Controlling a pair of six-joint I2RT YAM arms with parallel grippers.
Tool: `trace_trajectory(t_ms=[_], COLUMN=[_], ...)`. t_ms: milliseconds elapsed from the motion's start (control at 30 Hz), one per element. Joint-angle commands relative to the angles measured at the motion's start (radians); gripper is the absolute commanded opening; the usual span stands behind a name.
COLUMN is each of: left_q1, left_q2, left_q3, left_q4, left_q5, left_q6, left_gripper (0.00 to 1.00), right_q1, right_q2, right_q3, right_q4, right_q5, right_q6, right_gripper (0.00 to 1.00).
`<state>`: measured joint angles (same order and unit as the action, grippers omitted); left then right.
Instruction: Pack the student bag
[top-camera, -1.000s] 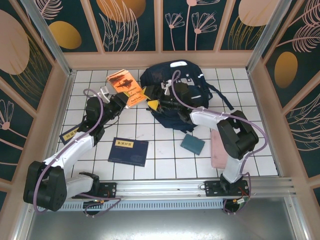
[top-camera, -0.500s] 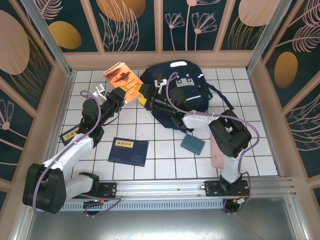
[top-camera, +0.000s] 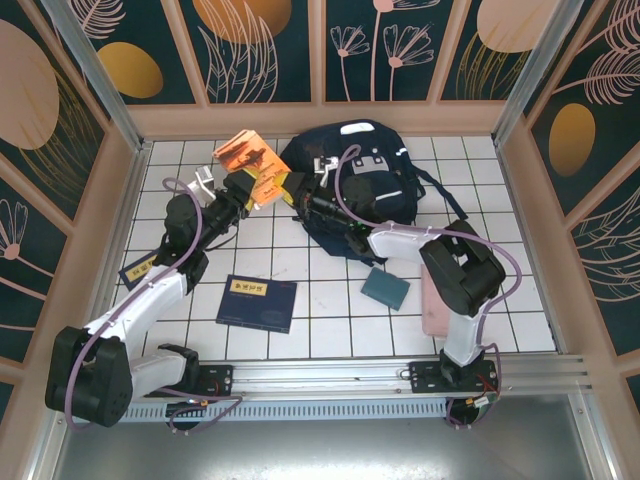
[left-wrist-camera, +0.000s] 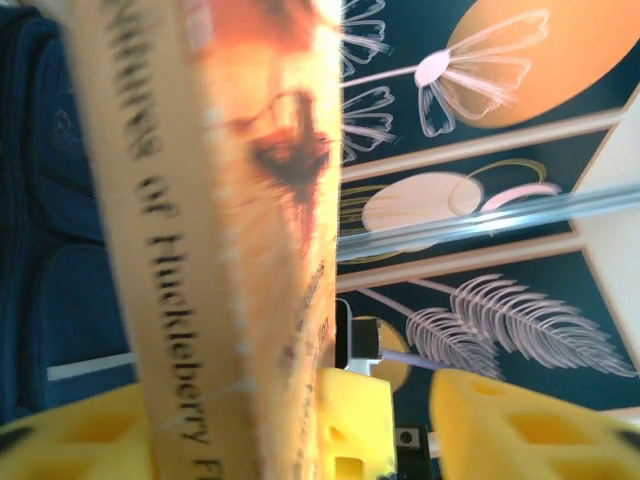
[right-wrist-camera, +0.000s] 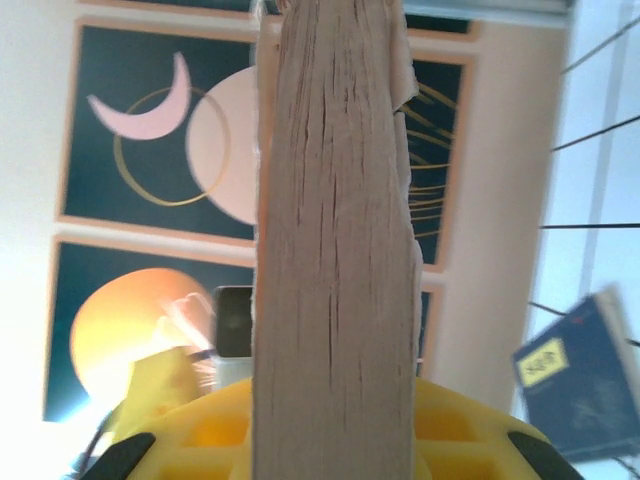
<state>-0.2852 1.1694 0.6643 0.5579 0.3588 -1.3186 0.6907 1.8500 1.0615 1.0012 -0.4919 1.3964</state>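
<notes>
The student bag, dark navy with white patches, lies at the back of the tiled floor. An orange paperback book hangs tilted above the floor just left of the bag, between both grippers. My right gripper reaches in from the bag side and is shut on the book's page edge, with yellow fingers on each side of it. My left gripper sits at the book's other end. Its jaws stand open, the book's spine leaning by one finger and the other finger apart from it.
A navy book with a yellow label lies flat at centre front, and another lies by the left wall. A teal case and a pink case lie right of centre. Patterned walls enclose the floor.
The orange book has shifted and turned a little in the air. My right gripper moved in and closed on it, while my left gripper's jaws have spread apart.
</notes>
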Motion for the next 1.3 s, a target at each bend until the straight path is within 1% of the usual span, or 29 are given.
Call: trace_trajectory(t_ms=[0,67,133,200,267,367,467,567,667,800,867,967,1067,1167,1267], left_q1=[-0.006,-0.022,-0.058,-0.119,-0.175,-0.262,-0.344,-0.408,-0.454,-0.495,-0.509,-0.516,-0.516,-0.516,-0.517], left_q2=[0.017,0.049,0.094,0.162,0.238,0.36,0.49,0.634,0.761,0.909,0.992,1.099,1.191,1.245,1.28], left_q3=[0.084,0.125,0.182,0.259,0.351,0.465,0.603,0.752,0.891,1.062,1.164,1.305,1.43,1.493,1.531], left_q4=[-0.157,-0.262,-0.371,-0.471,-0.551,-0.622,-0.714,-0.808,-0.908,-1.015,-1.091,-1.191,-1.273,-1.297,-1.304], left_q5=[-0.021,-0.045,-0.092,-0.148,-0.185,-0.21,-0.235,-0.274,-0.316,-0.356,-0.341,-0.337,-0.355,-0.391,-0.439], left_q6=[0.148,0.251,0.366,0.491,0.578,0.706,0.859,0.99,1.085,1.197,1.249,1.291,1.313,1.319,1.319], left_gripper=[0.76,0.8,0.81,0.81,0.8,0.79,0.77,0.77,0.78,0.8,0.81,0.8,0.79,0.79,0.75], right_q1=[-0.065,-0.104,-0.138,-0.199,-0.261,-0.368,-0.465,-0.574,-0.677,-0.757,-0.788,-0.813,-0.82,-0.821,-0.822], right_q2=[-0.128,-0.206,-0.286,-0.359,-0.411,-0.471,-0.549,-0.628,-0.684,-0.734,-0.751,-0.768,-0.776,-0.776,-0.775], right_q3=[-0.044,-0.061,-0.069,-0.072,-0.068,-0.072,-0.096,-0.128,-0.154,-0.179,-0.185,-0.196,-0.2,-0.2,-0.204], right_q4=[-0.16,-0.327,-0.491,-0.672,-0.815,-0.979,-1.082,-1.143,-1.168,-1.192,-1.204,-1.202,-1.201,-1.195,-1.184], right_q5=[0.017,0.053,0.102,0.162,0.188,0.193,0.22,0.224,0.176,0.152,0.134,0.113,0.103,0.091,0.075], right_q6=[-0.164,-0.28,-0.396,-0.49,-0.558,-0.629,-0.675,-0.683,-0.676,-0.691,-0.695,-0.694,-0.695,-0.692,-0.684], right_gripper=[0.09,0.08,0.08,0.08,0.08,0.08,0.08,0.08,0.08,0.08,0.08,0.08,0.08,0.08,0.09])
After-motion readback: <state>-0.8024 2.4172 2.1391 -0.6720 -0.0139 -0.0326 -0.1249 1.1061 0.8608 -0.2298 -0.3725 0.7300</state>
